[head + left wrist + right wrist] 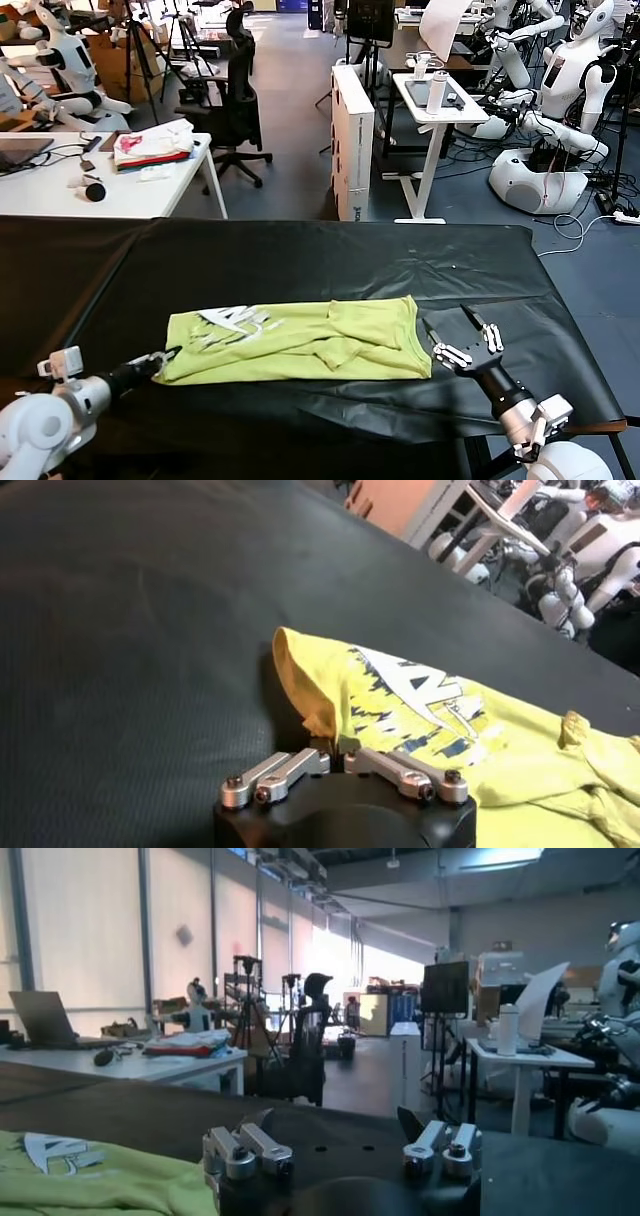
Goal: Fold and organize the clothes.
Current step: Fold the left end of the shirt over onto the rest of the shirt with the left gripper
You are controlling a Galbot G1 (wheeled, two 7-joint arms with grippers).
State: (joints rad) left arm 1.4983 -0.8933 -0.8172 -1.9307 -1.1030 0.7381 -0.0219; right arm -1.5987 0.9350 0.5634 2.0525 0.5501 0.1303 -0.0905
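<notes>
Left gripper (336, 748) jaws pinch the rumpled cotton T-shirt (300, 340); right gripper (462, 332) jaws spread.

A black table cover (330, 260) lies in front; behind stand a white desk (150, 195), an office chair (235, 100), other robots (560, 110).

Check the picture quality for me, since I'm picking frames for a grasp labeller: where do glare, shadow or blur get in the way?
Head view: even light, T-shirt sharp, soft sheen on the black table cover. Left wrist view: left gripper shut on the shirt's raised edge, which throws a dark shadow; background robots blurred. Right wrist view: bright windows wash out the far room; open right gripper dim in the foreground.
</notes>
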